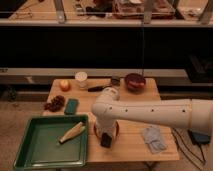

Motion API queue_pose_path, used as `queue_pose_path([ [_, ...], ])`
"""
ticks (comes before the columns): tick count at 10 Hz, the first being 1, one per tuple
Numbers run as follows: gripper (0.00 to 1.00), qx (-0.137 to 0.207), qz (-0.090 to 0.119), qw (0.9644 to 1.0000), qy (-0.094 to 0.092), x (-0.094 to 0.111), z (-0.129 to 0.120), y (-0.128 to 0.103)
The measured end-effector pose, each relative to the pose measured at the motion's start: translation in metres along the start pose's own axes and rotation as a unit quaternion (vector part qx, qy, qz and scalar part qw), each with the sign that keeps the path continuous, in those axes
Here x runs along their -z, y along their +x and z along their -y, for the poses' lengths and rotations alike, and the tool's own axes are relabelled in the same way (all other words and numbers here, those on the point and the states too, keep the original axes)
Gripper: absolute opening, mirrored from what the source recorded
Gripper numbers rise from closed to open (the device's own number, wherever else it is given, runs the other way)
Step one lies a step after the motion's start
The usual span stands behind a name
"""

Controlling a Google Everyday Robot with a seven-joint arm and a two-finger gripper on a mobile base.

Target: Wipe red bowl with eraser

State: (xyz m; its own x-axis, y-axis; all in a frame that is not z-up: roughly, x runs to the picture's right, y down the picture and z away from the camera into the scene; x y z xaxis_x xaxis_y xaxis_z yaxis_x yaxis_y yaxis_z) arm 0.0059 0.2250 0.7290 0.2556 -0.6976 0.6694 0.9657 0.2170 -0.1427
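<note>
The red bowl (114, 129) sits on the wooden table (132, 102) just right of the green tray, mostly covered by my white arm (150, 111), which reaches in from the right. My gripper (106, 140) hangs down at the bowl's front rim, its dark end well above the table. A dark blocky shape shows at the gripper's tip; I cannot separate the eraser from the gripper itself. The darker maroon bowl (134, 81) stands at the back of the table.
A green tray (35, 150) at front left holds a yellowish husk-like item (71, 132). A teal block (71, 106), a dark red cluster (55, 103), an orange fruit (64, 85), a white cup (81, 79), a black tool (97, 88) and a grey cloth (153, 138) lie around.
</note>
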Motion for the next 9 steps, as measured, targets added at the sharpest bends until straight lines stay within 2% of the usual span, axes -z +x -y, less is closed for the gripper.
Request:
queue_pose_path([
  [3, 0.0, -0.027, 0.001, 0.9994, 0.021, 0.012, -0.021, 0.013],
  [5, 0.0, -0.045, 0.005, 0.9985, 0.032, 0.015, -0.031, 0.032],
  [9, 0.0, -0.051, 0.015, 0.9981, 0.03, 0.015, -0.016, 0.07],
])
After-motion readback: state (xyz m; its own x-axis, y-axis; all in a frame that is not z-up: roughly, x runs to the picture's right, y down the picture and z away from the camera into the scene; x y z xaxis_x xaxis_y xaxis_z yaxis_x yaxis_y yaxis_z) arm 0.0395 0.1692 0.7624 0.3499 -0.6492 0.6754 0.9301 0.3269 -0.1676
